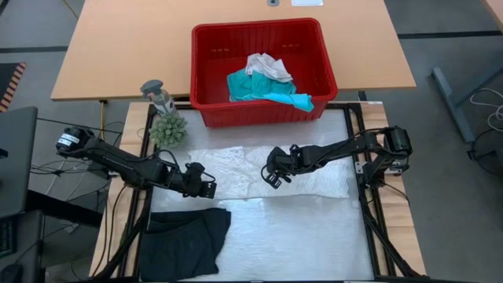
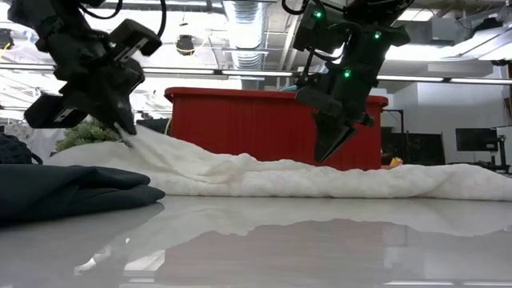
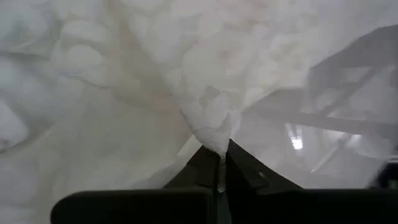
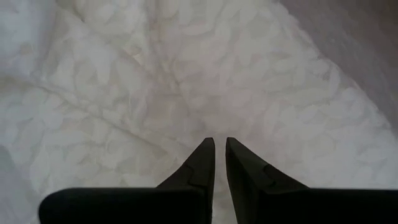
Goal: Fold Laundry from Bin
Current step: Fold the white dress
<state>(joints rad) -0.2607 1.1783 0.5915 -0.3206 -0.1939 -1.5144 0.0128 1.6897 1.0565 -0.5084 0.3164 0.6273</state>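
Observation:
A white lacy garment [image 1: 236,161] lies spread across the middle of the table, seen as a long low ridge in the low view [image 2: 304,178]. My left gripper [image 1: 206,189] is shut on its near-left part. My right gripper [image 1: 271,178] hangs just above the cloth's middle [image 4: 186,93] with its fingers [image 2: 326,150] slightly open, pointing down and touching nothing. A black garment [image 1: 185,240] lies in a flat pile at the near left. The red bin [image 1: 259,27] stands at the far edge with a teal garment [image 1: 267,88] and a white one [image 1: 269,66] inside. My left gripper pinches a small peak of the white garment near its near-left corner [image 3: 216,138] between its two fingers. The fingers slant down from the table's left. That part is lifted off the table [image 2: 140,144] and slopes down taut to the rest, which lies on the table.
A small green plant [image 1: 167,127] and a grey object [image 1: 161,94] stand at the far left, beside the bin's left wall. A dark frame [image 1: 363,169] runs along the work surface's sides. Bare table shows near the front at the right [image 1: 299,244].

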